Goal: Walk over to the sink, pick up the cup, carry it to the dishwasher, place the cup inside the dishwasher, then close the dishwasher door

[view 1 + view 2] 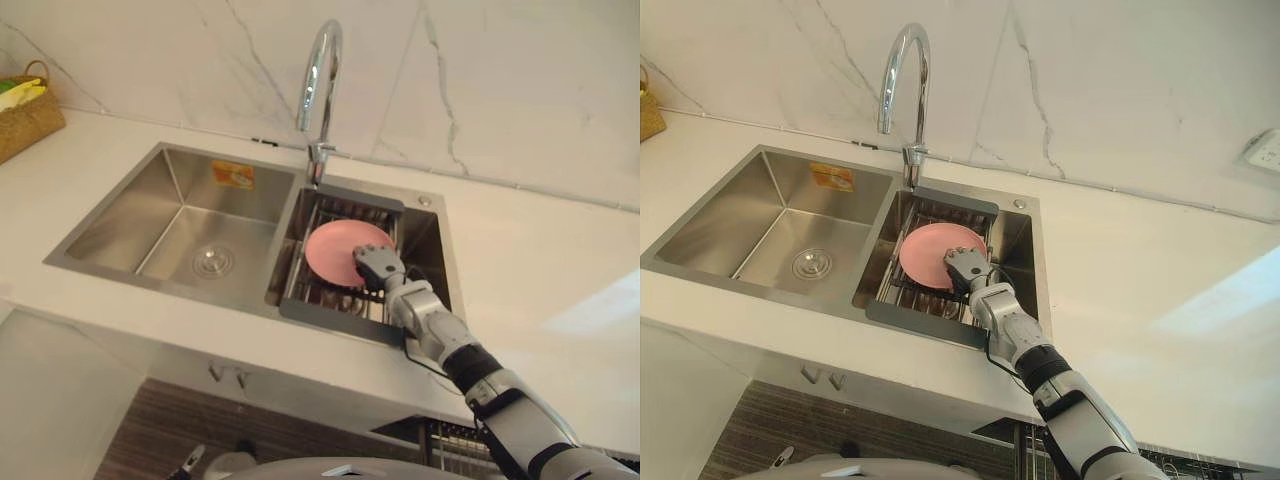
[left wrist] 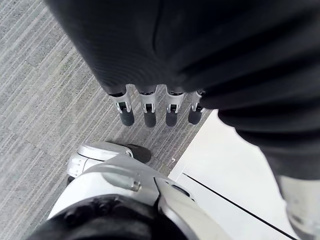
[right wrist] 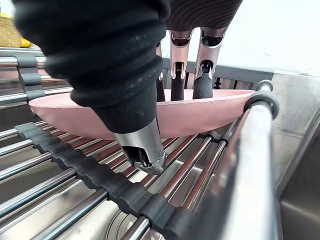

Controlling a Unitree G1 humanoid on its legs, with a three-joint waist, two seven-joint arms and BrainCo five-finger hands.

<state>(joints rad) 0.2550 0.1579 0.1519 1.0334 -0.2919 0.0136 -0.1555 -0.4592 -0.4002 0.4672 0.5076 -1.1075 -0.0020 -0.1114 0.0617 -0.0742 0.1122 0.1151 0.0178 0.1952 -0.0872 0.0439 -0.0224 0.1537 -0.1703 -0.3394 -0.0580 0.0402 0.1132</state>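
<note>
A shallow pink plate [image 1: 335, 252] lies on the metal rack [image 1: 330, 300] in the sink's right basin. My right hand [image 1: 378, 266] reaches down to the plate's near right edge. In the right wrist view its straight fingers [image 3: 202, 75] rest their dark tips inside the plate [image 3: 200, 117]. The thumb [image 3: 142, 145] hangs below the rim, over the rack bars [image 3: 100, 175], so the hand straddles the rim and is closing on it. My left hand [image 2: 149, 107] hangs low over the grey floor with straight fingers and holds nothing.
A tall chrome faucet [image 1: 320, 90] stands behind the divider of the double sink, above the plate. The left basin [image 1: 190, 240] holds just its drain. A woven basket [image 1: 25, 115] sits on the counter's far left. A wire rack [image 1: 450, 438] shows below the counter's front edge.
</note>
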